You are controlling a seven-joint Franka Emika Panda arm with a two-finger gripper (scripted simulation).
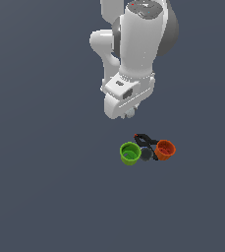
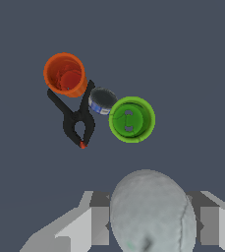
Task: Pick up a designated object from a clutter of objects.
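The designated object, a pale grey-white dimpled ball [image 2: 148, 202], fills the wrist view close to the camera. My gripper [image 2: 153, 227] is shut on it, with a grey finger [image 2: 100, 224] on either side. In the exterior view the gripper [image 1: 129, 112] hangs well above the floor, up and toward that view's left of the clutter, and the ball shows partly below the white hand. The clutter of objects lies below: a green cup [image 1: 129, 153] [image 2: 131, 119], an orange cup [image 1: 165, 149] [image 2: 65, 74], a dark grey round thing [image 1: 147, 154] [image 2: 102, 100] between them, and a black clamp [image 1: 144, 140] [image 2: 77, 123] with a red tip.
The cluster sits on a flat dark grey-blue floor [image 1: 45, 187]. The white arm [image 1: 143, 39] comes down from the top of the exterior view.
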